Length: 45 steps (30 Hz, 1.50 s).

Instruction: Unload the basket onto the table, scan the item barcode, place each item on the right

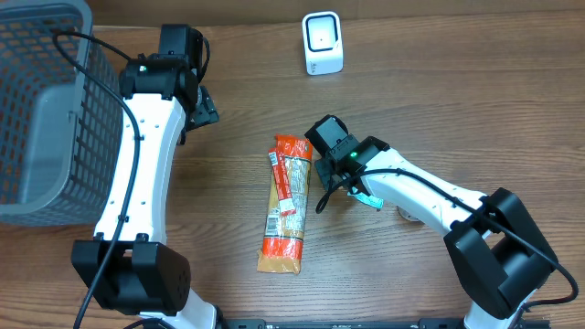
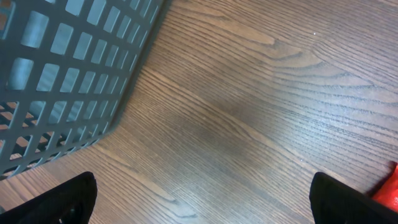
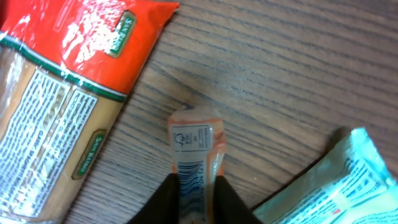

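The item, a small orange-and-white sachet (image 3: 195,143) with a barcode printed on it, lies on the wood table in the right wrist view. My right gripper (image 3: 198,194) is shut on it, one dark finger on each side over the barcode end. From overhead the right gripper (image 1: 325,188) sits just right of the pasta pack, and the sachet is hidden beneath it. The white scanner (image 1: 323,43) stands at the table's far edge. Beside the basket, my left gripper (image 2: 202,205) hangs open over bare wood with nothing between its fingers.
A long orange pasta pack (image 1: 285,206) lies mid-table, close to the left of the sachet (image 3: 56,93). A teal-and-white packet (image 3: 339,186) lies to the sachet's right (image 1: 368,198). A grey mesh basket (image 1: 41,110) fills the far left (image 2: 62,68).
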Motion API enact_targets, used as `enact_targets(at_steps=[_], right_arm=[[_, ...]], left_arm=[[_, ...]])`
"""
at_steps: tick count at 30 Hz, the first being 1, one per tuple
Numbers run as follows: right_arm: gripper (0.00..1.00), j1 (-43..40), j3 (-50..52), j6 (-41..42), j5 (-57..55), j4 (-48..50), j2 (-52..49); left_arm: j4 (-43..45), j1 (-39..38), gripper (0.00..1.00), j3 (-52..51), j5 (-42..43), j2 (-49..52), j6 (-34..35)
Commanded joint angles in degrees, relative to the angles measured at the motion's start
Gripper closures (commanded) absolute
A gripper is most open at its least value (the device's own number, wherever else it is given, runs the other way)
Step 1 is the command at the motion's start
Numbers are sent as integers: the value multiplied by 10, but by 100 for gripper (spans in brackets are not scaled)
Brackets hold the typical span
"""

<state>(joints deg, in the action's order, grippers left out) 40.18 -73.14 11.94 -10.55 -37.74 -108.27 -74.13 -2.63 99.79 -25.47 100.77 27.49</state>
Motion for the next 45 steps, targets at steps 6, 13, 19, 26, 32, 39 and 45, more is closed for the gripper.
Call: enact_targets(at_steps=[6, 13, 19, 26, 32, 39, 45], right_arm=[[34, 2, -32, 0, 2, -14, 3], [32, -1, -116, 12, 2, -76, 21], [28, -23, -143, 35, 17, -100, 43], [28, -100, -143, 49, 123, -115, 57], [24, -183, -143, 56, 193, -152, 57], [2, -242, -142, 59, 192, -220, 57], [0, -260, -111, 81, 193, -237, 56]], left_arm=[[0, -4, 0, 7, 1, -4, 2], [0, -4, 0, 7, 1, -4, 2], [0, -4, 0, 7, 1, -4, 2], [0, -4, 0, 7, 1, -4, 2], [1, -4, 0, 7, 1, -4, 2], [0, -4, 0, 7, 1, -4, 2], [0, -4, 0, 7, 1, -4, 2]])
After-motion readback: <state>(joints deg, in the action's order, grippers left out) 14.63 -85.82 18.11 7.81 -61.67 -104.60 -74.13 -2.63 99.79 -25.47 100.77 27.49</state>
